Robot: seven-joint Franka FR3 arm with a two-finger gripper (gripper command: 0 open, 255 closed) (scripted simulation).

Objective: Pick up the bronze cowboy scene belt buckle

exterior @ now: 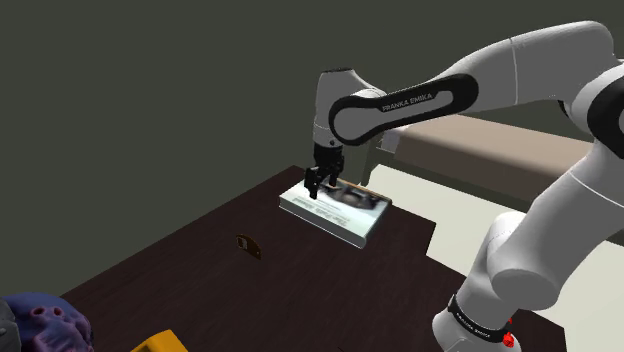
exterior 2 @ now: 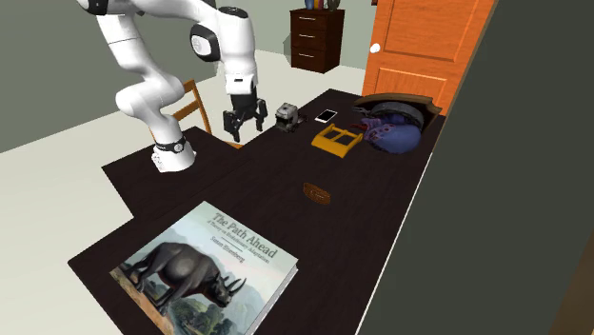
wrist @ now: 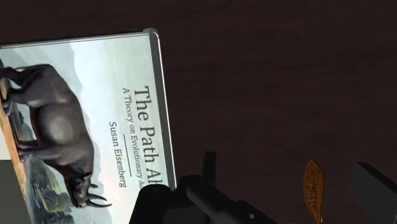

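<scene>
shoulder view: the gripper (exterior: 322, 185) hangs wide open and empty beside a rhino-cover book (exterior: 335, 208). the bronze belt buckle (exterior: 250, 246) lies on the dark wood counter (exterior: 180, 265) at the book's seven o'clock.
second exterior view: an orange door (exterior 2: 428, 48) and a dresser (exterior 2: 319, 38) stand beyond the counter.
wrist view: the bronze belt buckle sits between the spread fingers, untouched.

Dark table (exterior 2: 238, 176) with book (exterior 2: 205, 271), buckle (exterior 2: 317, 194)

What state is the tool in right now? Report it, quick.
Tool: open, holding nothing; the bronze belt buckle lies free on the dark table.
</scene>
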